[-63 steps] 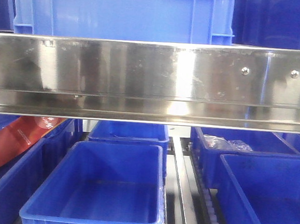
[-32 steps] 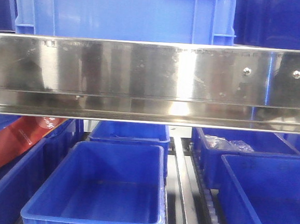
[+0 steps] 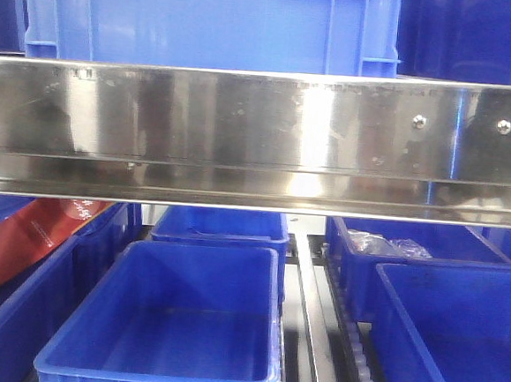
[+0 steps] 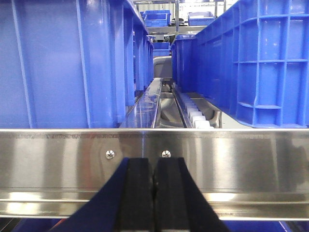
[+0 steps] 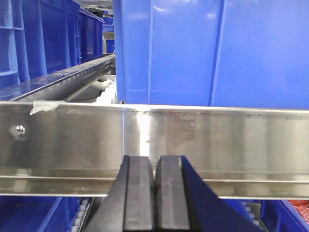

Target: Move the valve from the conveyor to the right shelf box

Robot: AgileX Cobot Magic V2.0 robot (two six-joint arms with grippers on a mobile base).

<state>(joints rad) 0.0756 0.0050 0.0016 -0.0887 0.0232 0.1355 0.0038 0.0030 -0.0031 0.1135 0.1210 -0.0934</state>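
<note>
Front view: robot faces a shelf rack. A polished steel rail (image 3: pixel 260 138) runs across the frame, with blue bins above and below it. Lower tier: an empty blue bin (image 3: pixel 183 327) at centre, a second bin (image 3: pixel 456 340) to its right, cut off by the frame edge, and roller tracks (image 3: pixel 361 363) between them. A bin further back on the right (image 3: pixel 410 256) holds something in clear wrapping; contents not identifiable.

Left claw (image 4: pixel 154 193): pads pressed together, nothing between them, level with the steel rail and pointing at the gap between two upper bins.

Right claw (image 5: pixel 155 193): also fully closed and empty, parked in front of the rail under a large blue bin (image 5: pixel 212 53).

Valve: not visible in any view. Conveyor: also out of frame. Neither can be located from here.

Handling judgement, from the task wording alone: a valve is probably metal, rigid, fairly heavy for its size and smooth. Best grip is likely across the body or a flat flange, not a handle or stem that might turn. Confirm once it is seen.
</note>
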